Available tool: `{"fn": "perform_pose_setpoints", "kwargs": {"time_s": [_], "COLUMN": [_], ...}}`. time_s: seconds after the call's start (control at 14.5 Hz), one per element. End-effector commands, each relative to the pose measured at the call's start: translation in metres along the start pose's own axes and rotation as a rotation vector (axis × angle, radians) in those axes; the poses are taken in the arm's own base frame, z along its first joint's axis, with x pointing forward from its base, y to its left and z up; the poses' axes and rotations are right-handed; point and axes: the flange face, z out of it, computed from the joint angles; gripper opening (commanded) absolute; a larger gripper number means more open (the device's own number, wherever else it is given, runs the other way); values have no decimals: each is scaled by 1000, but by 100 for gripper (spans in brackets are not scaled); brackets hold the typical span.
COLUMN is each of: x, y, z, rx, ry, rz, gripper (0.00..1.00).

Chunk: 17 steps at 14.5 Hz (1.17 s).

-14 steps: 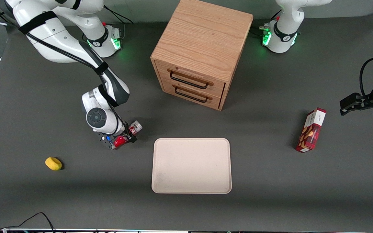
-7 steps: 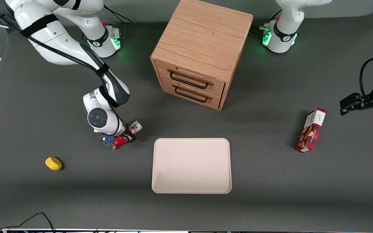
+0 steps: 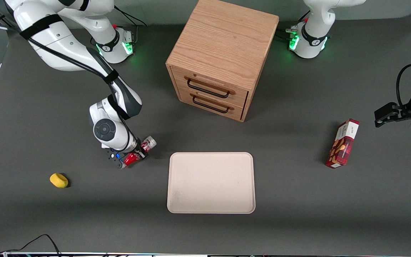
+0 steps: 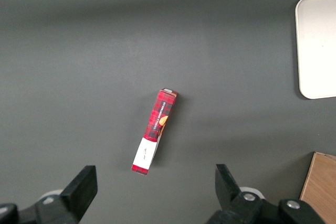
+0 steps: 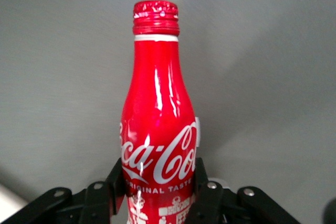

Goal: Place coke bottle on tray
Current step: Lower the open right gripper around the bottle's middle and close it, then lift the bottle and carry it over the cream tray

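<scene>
From my console, the gripper (image 5: pixel 160 195) has its jaws closed on the coke bottle (image 5: pixel 157 129), pinching the wide body low on the lettering, with the neck and cap pointing away from the wrist. I judge the bottle rigid, glossy and rather slippery, light enough for one pinch; the broad body is the right place to hold it, not the narrow neck. In the front view the coke bottle (image 3: pixel 139 151) sits in the gripper (image 3: pixel 134 155) close above the desk (image 3: pixel 48 221), though I can't be sure whether it is touching the surface. The tray (image 3: pixel 211 182) lies near, toward the parked arm's end.
</scene>
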Motion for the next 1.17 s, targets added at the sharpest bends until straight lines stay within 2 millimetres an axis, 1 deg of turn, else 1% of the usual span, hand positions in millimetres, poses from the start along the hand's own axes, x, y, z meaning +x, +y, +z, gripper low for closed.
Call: {"fn": "perform_pose_setpoints", "kwargs": {"time_s": [0.0,0.07,0.21,0.28,0.34,0.41,0.48,0.55,0.62,0.69,0.76,0.83,0.9,0.97,1.03,1.1], "x": [6,6,17,18,18,22,20,10,-4,-13,-12,-11,-7,-3,-1,-2], "y": [-39,-48,-63,-72,-86,-99,-113,-127,-137,-144,-145,-145,-143,-142,-143,-146], "z": [-82,-105,-145,-157,-167,-174,-175,-174,-169,-162,-162,-159,-157,-149,-143,-134], "rx": [31,46,95,114,126,131,142,160,165,166,169,161,162,175,191,184], "ry": [41,47,68,77,81,73,63,60,60,59,68,70,58,3,-32,-39], "rz": [-76,-123,-260,-339,-406,-444,-468,-492,-527,-585,-675,-756,-790,-776,-761,-759], "gripper": [15,19,20,19,19,19,18,18,17,17,16,16,15,15,12,11]}}
